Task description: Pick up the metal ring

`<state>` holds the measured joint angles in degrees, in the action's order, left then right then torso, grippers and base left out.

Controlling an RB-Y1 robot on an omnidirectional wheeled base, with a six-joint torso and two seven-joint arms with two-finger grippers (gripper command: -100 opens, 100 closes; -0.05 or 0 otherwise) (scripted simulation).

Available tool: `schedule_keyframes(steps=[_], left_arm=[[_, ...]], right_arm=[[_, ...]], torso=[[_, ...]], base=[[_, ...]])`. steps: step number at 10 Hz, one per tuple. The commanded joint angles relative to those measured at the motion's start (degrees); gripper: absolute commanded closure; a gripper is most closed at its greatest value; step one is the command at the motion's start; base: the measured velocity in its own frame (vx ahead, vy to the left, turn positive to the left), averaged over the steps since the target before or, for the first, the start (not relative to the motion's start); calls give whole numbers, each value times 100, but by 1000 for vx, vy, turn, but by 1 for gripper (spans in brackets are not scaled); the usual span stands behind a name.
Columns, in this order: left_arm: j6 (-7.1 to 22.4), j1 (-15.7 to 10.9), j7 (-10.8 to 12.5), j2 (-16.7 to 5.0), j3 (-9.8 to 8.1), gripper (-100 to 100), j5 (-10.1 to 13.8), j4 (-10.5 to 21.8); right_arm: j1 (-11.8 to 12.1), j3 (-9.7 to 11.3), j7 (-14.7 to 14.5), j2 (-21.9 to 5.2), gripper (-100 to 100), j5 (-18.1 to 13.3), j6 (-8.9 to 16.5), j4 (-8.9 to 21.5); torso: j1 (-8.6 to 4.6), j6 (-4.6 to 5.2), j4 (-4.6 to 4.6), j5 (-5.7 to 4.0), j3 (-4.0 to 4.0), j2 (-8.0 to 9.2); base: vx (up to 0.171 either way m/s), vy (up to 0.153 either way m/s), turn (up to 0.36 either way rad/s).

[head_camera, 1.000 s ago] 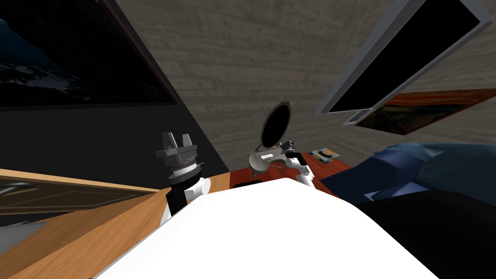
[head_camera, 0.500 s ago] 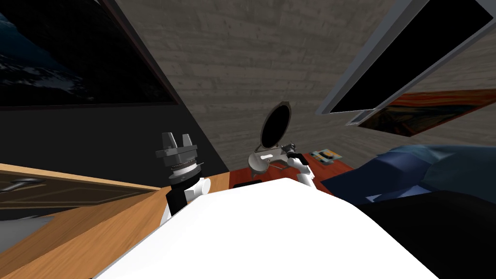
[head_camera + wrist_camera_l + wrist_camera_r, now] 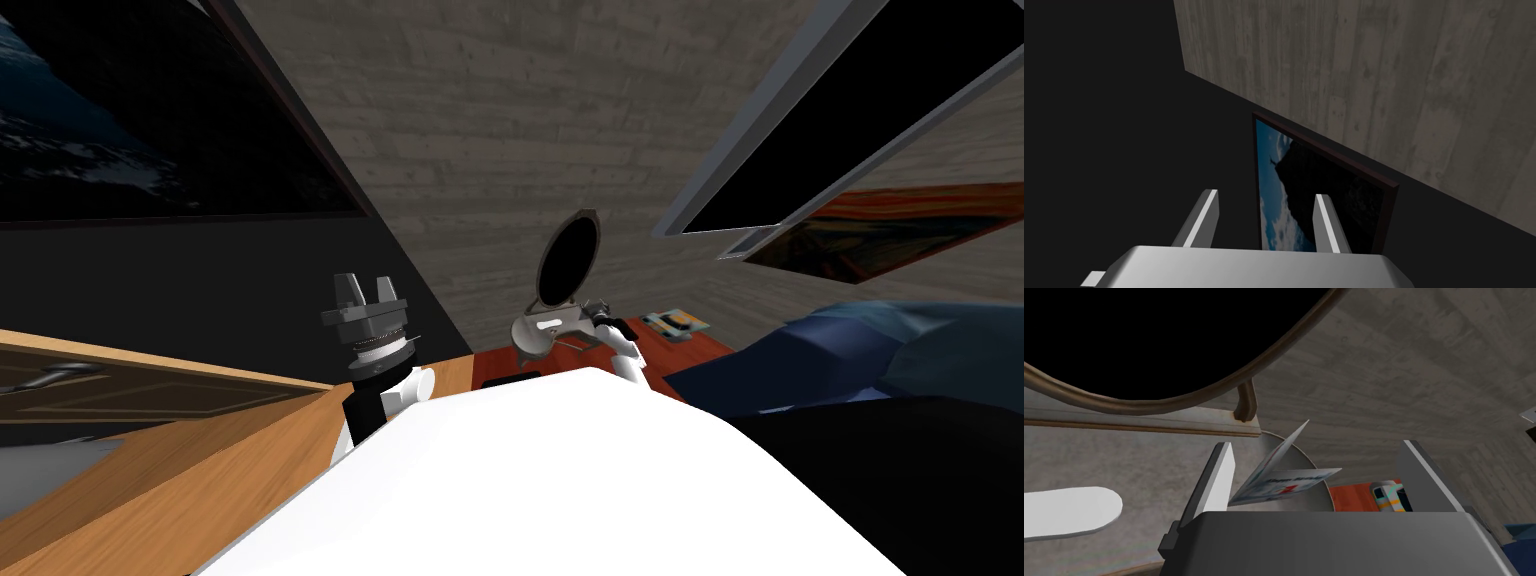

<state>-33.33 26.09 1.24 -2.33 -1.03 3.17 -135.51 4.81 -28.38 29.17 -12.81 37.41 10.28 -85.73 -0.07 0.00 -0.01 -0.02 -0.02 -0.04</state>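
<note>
My right gripper (image 3: 1316, 444) is open beside an oval mirror (image 3: 568, 258) with a brown rim on a grey base (image 3: 545, 330), which stands on a red-brown table (image 3: 690, 350). Between its fingers I see a folded card (image 3: 1284, 480), and behind that a thin grey curved edge (image 3: 1320, 478); I cannot tell whether this is the ring. In the head view the right gripper (image 3: 598, 310) is low at the mirror's base. My left gripper (image 3: 364, 285) is raised at the left, and in its wrist view the left gripper (image 3: 1266, 195) is open and holds nothing.
A small striped colourful object (image 3: 1391, 495) lies on the red-brown table (image 3: 1349, 495) past the right fingers. A blue bed cover (image 3: 880, 345) lies to the right. A wooden surface (image 3: 200, 470) runs along the left, under a dark wall.
My right gripper has dipped slightly, closer to the mirror's base. The head view has shifted a little. The left arm has not moved.
</note>
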Motion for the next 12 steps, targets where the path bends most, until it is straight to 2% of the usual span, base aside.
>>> schedule_keyframes(steps=[1, 2, 3, 4, 5, 6, 7, 9, 10, 11, 12], left_arm=[[0, 0, 0, 0, 0, 0, 0, 0], [0, 0, 0, 0, 0, 0, 0, 0], [0, 0, 0, 0, 0, 0, 0, 0], [0, 0, 0, 0, 0, 0, 0, 0], [0, 0, 0, 0, 0, 0, 0, 0], [0, 0, 0, 0, 0, 0, 0, 0], [0, 0, 0, 0, 0, 0, 0, 0], [0, 0, 0, 0, 0, 0, 0, 0], [0, 0, 0, 0, 0, 0, 0, 0], [0, 0, 0, 0, 0, 0, 0, 0], [0, 0, 0, 0, 0, 0, 0, 0]], right_arm=[[-49, -81, 82, -40, -100, 126, 102, 201], [-171, -234, 202, -36, -100, 338, 268, 481], [-171, -234, 202, -36, -100, 338, 268, 496], [-291, -384, 321, -29, -100, 542, 432, 648], [-291, -384, 321, -29, -100, 547, 432, 788], [-410, -533, 438, -19, -100, 753, 593, 966], [-410, -533, 438, -19, -100, 753, 593, 1077], [-639, -819, 664, 23, -100, 1146, 905, 1523], [-639, -819, 664, 23, -100, 1151, 905, 1634], [-748, -955, 772, 61, -100, 1341, 1053, 1846], [-748, -955, 772, 61, -100, 1341, 1053, 1899]], torso=[[0, 0, 0, 0, 0, 0], [-1, 2, 0, 0, 0, 1], [-3, 2, 0, -1, 2, 3], [-2, 1, 1, 0, 2, 4], [-3, 1, 1, 0, 2, 4], [-2, 2, 0, -1, 1, 2], [-4, 1, 0, -1, 1, 2], [-3, 1, 0, -1, 0, 0], [-4, 1, 0, -1, 1, 2], [-3, 2, 0, -1, 1, 2], [-4, 2, 0, -1, 1, 2]], base=[[0, -22, 22], [-4, -32, 22], [-5, -28, 16], [-5, -26, 35], [1, -26, 15], [-3, -34, 24], [-2, -28, 17], [1, -32, 40], [-2, -32, 12], [-2, -34, 16], [-2, -29, 17]])
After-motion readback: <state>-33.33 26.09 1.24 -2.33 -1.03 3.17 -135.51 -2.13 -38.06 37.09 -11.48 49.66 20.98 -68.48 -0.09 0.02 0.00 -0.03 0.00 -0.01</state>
